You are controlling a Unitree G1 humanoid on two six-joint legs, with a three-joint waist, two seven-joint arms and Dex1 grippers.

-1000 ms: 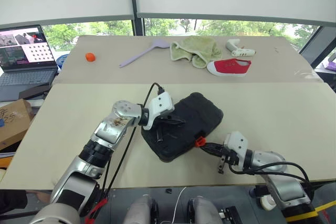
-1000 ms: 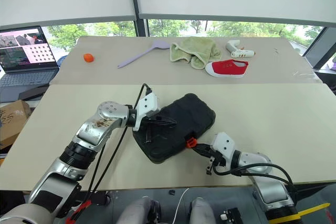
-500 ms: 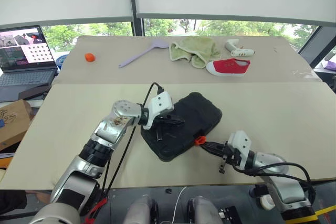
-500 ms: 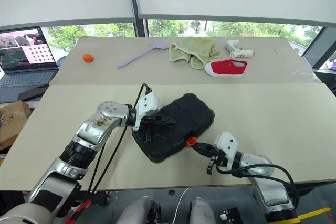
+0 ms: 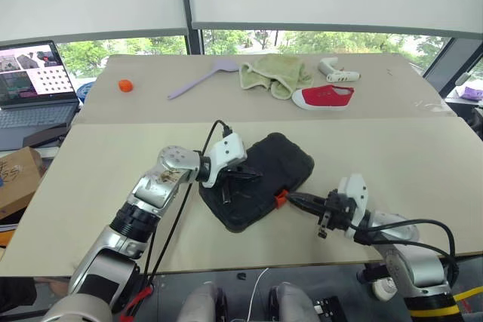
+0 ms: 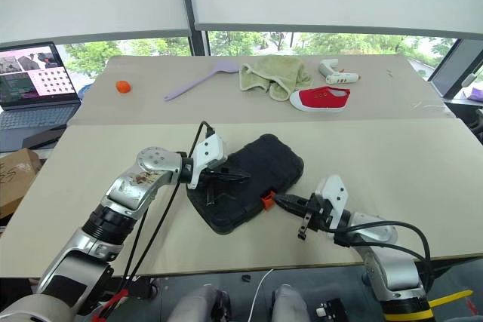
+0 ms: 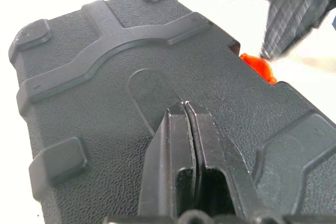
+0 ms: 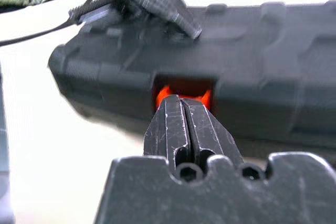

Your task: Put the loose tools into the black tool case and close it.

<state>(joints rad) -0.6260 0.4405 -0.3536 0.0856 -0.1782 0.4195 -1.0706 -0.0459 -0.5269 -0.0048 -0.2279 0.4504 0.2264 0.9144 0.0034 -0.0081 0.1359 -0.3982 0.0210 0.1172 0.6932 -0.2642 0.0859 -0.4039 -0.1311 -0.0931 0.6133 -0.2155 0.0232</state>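
Now right hand (image 8: 181,100) at case latch (image 8: 181,92)

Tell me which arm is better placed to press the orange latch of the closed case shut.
The right. The right gripper, shut, already points at the orange latch on the black tool case. The left gripper, shut, rests on the lid.

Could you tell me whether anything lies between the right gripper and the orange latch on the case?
Nothing visible does. The right gripper, shut, points straight at the orange latch on the front edge of the closed case, its tips right at it. The left gripper, also shut, rests on the lid, away from the latch.
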